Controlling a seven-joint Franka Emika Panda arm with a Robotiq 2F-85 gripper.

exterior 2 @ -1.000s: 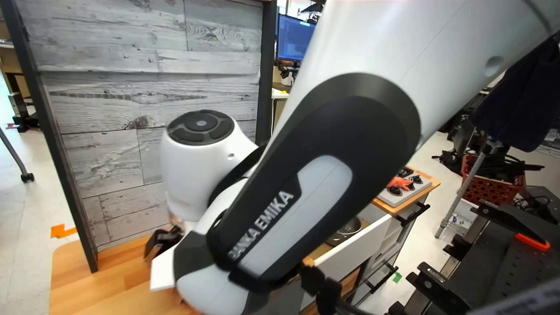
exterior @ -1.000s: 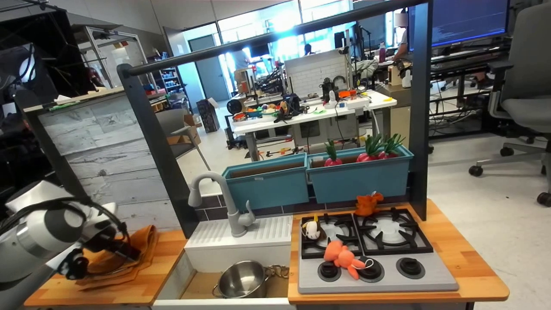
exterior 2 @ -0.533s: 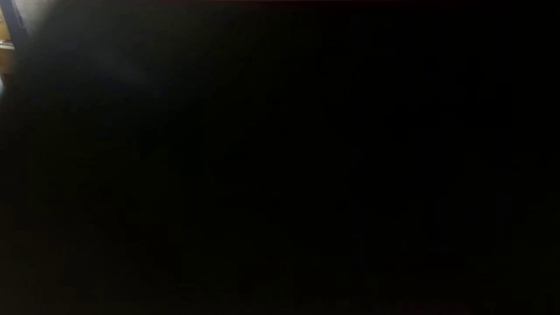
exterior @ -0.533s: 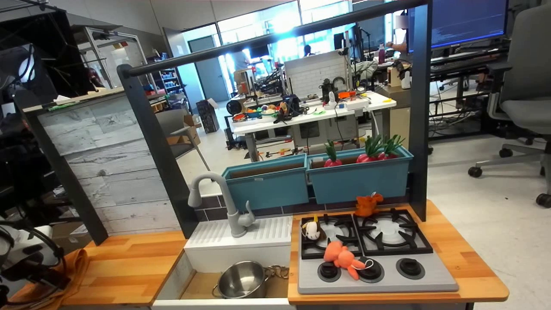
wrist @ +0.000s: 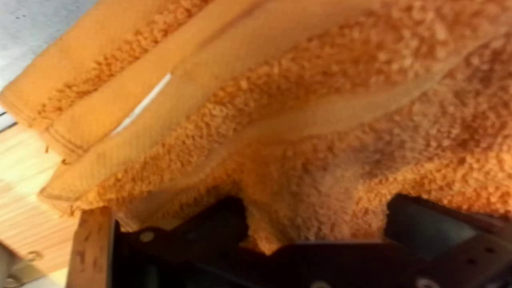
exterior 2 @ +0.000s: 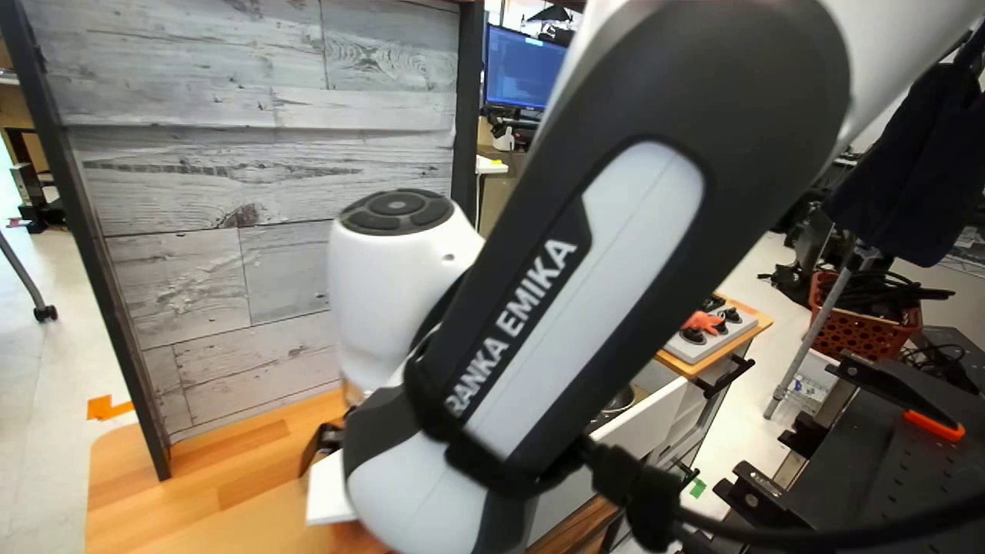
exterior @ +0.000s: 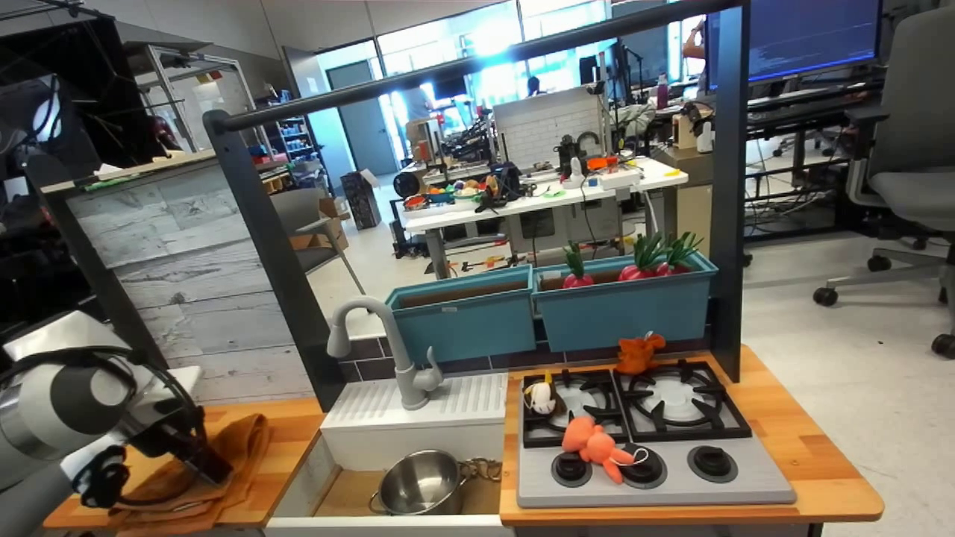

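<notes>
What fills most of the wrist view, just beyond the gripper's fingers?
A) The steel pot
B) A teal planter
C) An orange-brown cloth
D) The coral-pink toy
C: in the wrist view the folded, fuzzy orange-brown cloth spreads across most of the picture beyond the gripper, whose jaws stand wide apart; in an exterior view it lies on the wooden counter.
</notes>
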